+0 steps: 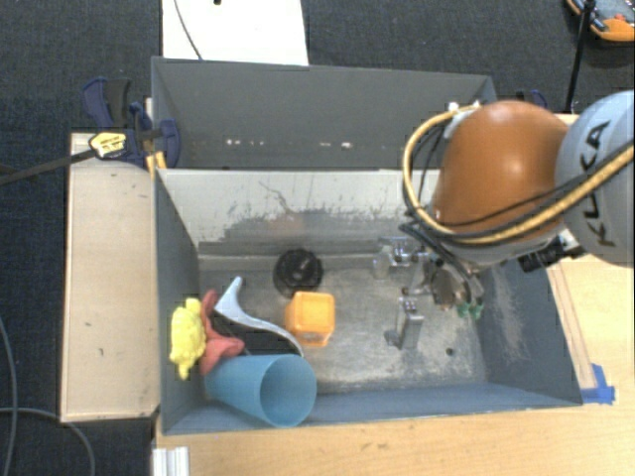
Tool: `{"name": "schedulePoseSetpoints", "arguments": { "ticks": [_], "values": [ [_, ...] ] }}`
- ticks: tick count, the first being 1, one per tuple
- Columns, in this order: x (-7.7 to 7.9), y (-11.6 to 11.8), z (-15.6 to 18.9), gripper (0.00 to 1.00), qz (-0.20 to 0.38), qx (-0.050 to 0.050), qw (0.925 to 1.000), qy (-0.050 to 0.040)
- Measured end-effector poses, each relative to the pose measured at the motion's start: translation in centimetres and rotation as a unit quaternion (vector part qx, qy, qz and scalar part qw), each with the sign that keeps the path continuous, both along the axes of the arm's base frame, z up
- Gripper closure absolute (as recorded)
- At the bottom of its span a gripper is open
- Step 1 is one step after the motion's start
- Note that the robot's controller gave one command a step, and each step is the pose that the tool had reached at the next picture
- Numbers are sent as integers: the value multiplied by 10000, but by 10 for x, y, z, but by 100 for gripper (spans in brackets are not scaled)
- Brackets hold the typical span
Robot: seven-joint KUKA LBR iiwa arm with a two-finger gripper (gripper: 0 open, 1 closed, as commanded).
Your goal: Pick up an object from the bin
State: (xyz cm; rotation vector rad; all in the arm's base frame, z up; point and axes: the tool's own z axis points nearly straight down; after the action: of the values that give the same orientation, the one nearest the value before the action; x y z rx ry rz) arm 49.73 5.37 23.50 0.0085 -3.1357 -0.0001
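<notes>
Camera view, gripper: the gripper (405, 323) hangs low in the grey metal bin (516, 365), under the arm's orange cover (496, 162) and looped cables. Bare floor lies beneath it and nothing shows in its hold.
Gripper state: from this angle I cannot tell whether it is open or closed.
Nearest thing: an orange cube-shaped block (311, 317), near the gripper on the side away from the arm and clear of it.
Beside the block: a black round piece (298, 268) sits just beside it, toward the bin's far wall.
Beyond the block: a white curved piece (243, 310) reaches up to the block. Past that lie a red soft thing (220, 343) and a yellow soft toy (187, 337), which is farthest from the gripper, by the bin wall.
Toward the near wall: a blue cup (263, 387) lies on its side, mouth turned toward the gripper's side.
Handling, block: it is probably light, stiff plastic with smooth sides that may slip. A hold across two opposite flat faces looks best.
Handling, cup: it is likely light and thin-walled and apt to roll, so the rim is the place to pinch it.
Handling, toy: it looks soft and would give under a squeeze.
Writing: the grey arm casing (600, 167) bears dark lettering, partly cut off, that reads as KUKA. None of the things in the bin has a readable label.
</notes>
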Motion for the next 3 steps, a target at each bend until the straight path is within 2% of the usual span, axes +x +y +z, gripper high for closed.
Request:
{"name": "schedulePoseSetpoints", "arguments": {
  "ticks": [1, 2, 3],
  "values": [
    [2, 0, 4, 0, -12, 4, 10000, -42],
    [25, 42, -48, 0, 210, 7, 9997, -85],
    [31, 68, -74, 0, 165, 8, 9999, -26]
  ]
}}
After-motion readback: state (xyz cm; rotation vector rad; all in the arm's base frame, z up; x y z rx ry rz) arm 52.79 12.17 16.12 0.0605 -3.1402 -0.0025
